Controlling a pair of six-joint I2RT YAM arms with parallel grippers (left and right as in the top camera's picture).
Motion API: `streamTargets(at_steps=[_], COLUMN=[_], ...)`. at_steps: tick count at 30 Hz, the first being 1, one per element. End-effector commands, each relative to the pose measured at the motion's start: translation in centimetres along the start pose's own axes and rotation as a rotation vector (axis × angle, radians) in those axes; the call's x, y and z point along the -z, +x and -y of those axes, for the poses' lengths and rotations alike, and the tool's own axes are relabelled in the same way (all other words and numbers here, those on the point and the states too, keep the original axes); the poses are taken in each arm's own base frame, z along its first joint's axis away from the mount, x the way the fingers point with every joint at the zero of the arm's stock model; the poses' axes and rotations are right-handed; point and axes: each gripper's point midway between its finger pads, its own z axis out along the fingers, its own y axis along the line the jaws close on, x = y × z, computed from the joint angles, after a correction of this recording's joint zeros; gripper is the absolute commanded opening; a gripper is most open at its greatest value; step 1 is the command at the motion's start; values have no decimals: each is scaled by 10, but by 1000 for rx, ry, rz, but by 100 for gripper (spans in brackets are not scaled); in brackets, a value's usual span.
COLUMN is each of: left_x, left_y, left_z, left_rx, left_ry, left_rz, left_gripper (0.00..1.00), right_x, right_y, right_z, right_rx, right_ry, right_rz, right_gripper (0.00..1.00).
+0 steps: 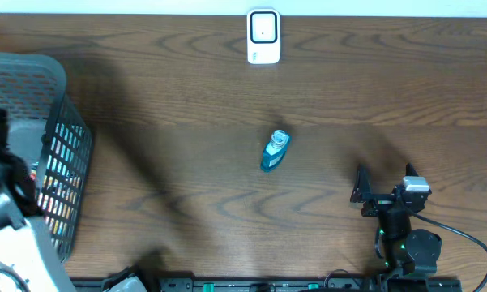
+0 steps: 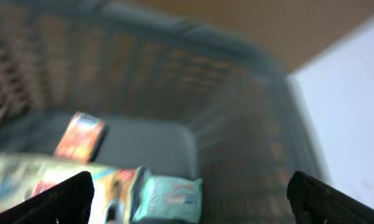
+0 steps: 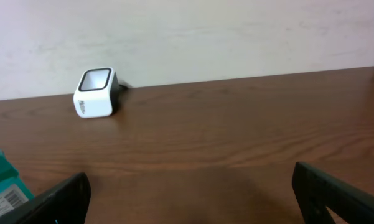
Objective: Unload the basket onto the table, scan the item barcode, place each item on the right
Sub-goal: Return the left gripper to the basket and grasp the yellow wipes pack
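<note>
Hovering over the grey mesh basket (image 1: 61, 122) at the tabletop's (image 1: 186, 97) 9 o'clock edge, the left arm (image 1: 0, 191) is largely cut off by the overhead frame. Its badly blurred wrist view shows the left end effector (image 2: 196, 202), fingers spread wide, above an orange packet (image 2: 79, 137) and a pale teal packet (image 2: 169, 196) inside the basket. At centre, the blue bottle (image 1: 275, 152) stands upright on bare wood, with the white scanner (image 1: 263, 36) at its 12 o'clock near the far edge. The right end effector (image 1: 386, 182), fingers wide apart and holding nothing, sits at the bottle's 4 o'clock, well apart from it. The right wrist view catches the white scanner and a teal corner at its left border.
</note>
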Motion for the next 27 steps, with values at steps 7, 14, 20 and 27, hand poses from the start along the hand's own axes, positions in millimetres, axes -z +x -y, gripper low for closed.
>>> streamTargets(at_steps=[7, 14, 20, 27], left_x=[-46, -80, -103, -121], left_y=[32, 52, 74, 97], left_z=[-94, -130, -147, -158], left_rx=[699, 722, 697, 676], left_ry=[-435, -636, -750, -836], left_rz=[-169, -218, -277, -347], left_gripper=[98, 98, 98, 98], right_x=[0, 0, 0, 0], right_y=[1, 1, 1, 1], right_z=[-1, -1, -1, -1], right_rx=[14, 14, 14, 14], right_ry=[-4, -4, -4, -4], right_rz=[-2, -2, -2, -2], right_gripper=[99, 99, 99, 99])
